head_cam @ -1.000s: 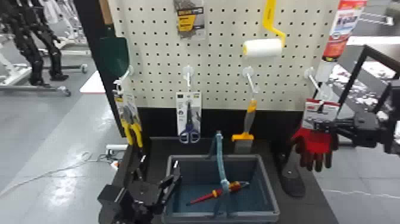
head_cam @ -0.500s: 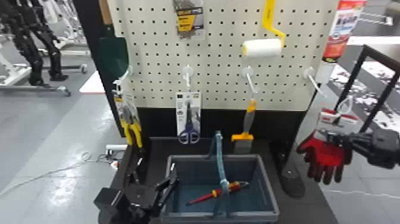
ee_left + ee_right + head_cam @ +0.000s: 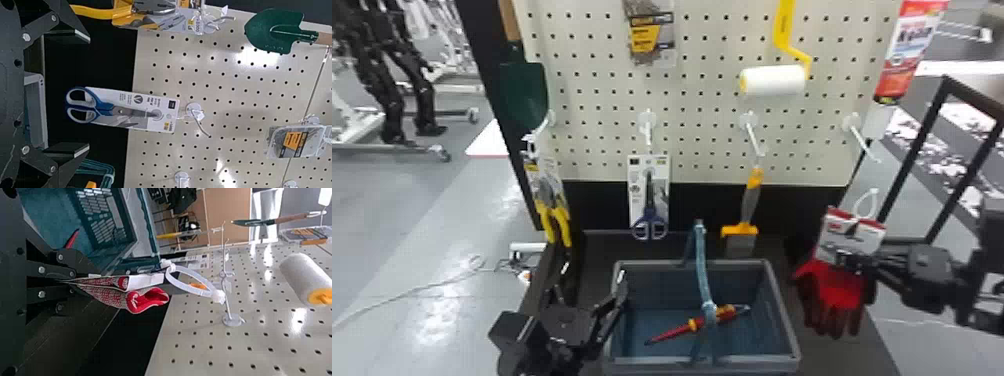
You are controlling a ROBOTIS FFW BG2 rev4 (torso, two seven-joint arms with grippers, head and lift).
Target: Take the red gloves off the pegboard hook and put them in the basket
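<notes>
While clasping the red gloves (image 3: 837,295) by their card (image 3: 852,234), pressing the right gripper's (image 3: 849,261) two fingers almost together, with only thin packaging between. Just below those jaws, dangling limp and probably inclined to swing, so calling for a slow, level carry and a steady squeeze. Just above the jaws, carrying the white tie (image 3: 866,202) already apart from the hook (image 3: 864,140). Out to the left of the jaws, nearing the basket (image 3: 786,310) next, ideally lifting the dangling glove tips over the closer rim before crossing. Farther left, watching for the upright handle (image 3: 703,270), likely to snag cloth or tie; better aiming between handle and near wall, lowering well inside, then letting go beside the screwdriver (image 3: 682,327). Farthest out, beyond the basket, standing wide apart and empty at the left gripper (image 3: 593,272), needing no part in this.
</notes>
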